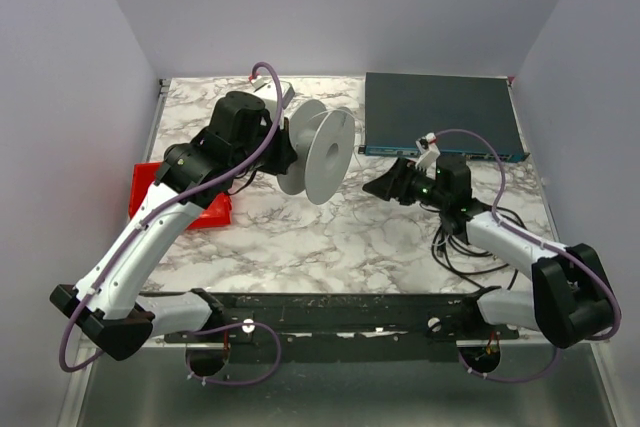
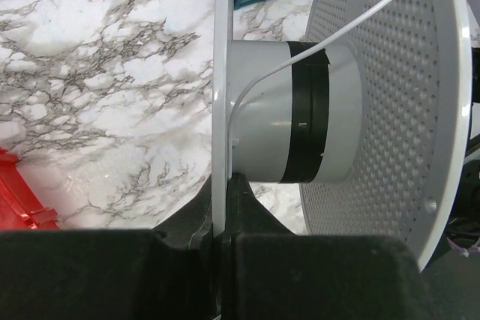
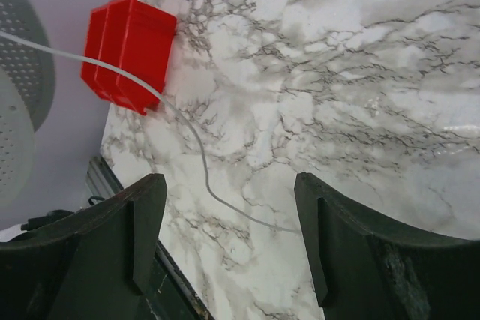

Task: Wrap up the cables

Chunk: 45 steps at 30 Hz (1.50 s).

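A white spool point(image 1: 328, 152) with perforated flanges hangs on its side above the marble table. My left gripper point(image 1: 284, 153) is shut on the rim of one flange point(image 2: 222, 73); its jaws pinch that thin plate from both sides. A thin white cable point(image 2: 264, 80) comes off the grey hub point(image 2: 262, 129) and leaves past the other flange. In the right wrist view the same white cable point(image 3: 196, 148) trails over the marble and runs between the fingers of my right gripper point(image 3: 229, 185), which is open and not touching it. My right gripper point(image 1: 378, 187) points at the spool from the right.
A dark network switch point(image 1: 440, 112) with a blue front lies at the back right. A red bin point(image 1: 185, 205) sits at the left edge, partly under my left arm. Loose black cables point(image 1: 465, 242) lie beneath my right arm. The table's front rail point(image 1: 330, 307) runs along the near edge.
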Available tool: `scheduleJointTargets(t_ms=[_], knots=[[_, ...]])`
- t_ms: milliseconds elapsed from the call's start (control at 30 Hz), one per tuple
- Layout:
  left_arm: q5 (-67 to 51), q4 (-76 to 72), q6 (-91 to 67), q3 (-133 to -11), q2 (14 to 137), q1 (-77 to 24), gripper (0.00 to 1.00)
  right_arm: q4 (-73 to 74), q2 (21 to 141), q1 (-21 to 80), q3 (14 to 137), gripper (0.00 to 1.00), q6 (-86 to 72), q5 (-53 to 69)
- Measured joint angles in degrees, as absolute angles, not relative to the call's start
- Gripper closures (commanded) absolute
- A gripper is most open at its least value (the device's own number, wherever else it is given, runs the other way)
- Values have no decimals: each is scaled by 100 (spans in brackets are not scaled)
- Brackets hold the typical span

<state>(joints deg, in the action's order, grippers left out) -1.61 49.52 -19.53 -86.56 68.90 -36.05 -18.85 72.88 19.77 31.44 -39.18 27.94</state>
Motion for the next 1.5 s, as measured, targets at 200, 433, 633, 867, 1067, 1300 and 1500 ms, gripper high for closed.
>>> scheduleJointTargets(t_ms=[200, 433, 633, 867, 1067, 1300, 1500], knots=[[-215, 4950, -1979, -8659, 6890, -3605, 100, -2287, 7282, 2499, 3114, 25, -3920, 2569], [-228, 4950, -2025, -8665, 6890, -3594, 100, -2620, 7935, 2751, 3131, 52, -4042, 2185], [-239, 4950, -2080, -8665, 6890, -3594, 100, -2696, 8342, 2808, 3374, 63, -4117, 1977], [-263, 4947, -2108, -8663, 6884, -3568, 100, -2853, 8656, 2816, 3706, 97, -4202, 1929], [-364, 4947, -2110, -8639, 6820, -3568, 100, -2552, 8967, 2814, 4200, 99, -4206, 1553], [-478, 5000, -2053, -8490, 6545, -3568, 100, -1940, 9395, 2648, 5026, 99, -3940, 1245], [-495, 5083, -1979, -8449, 6357, -3568, 100, -1527, 9649, 2357, 5325, 99, -3763, 1208]])
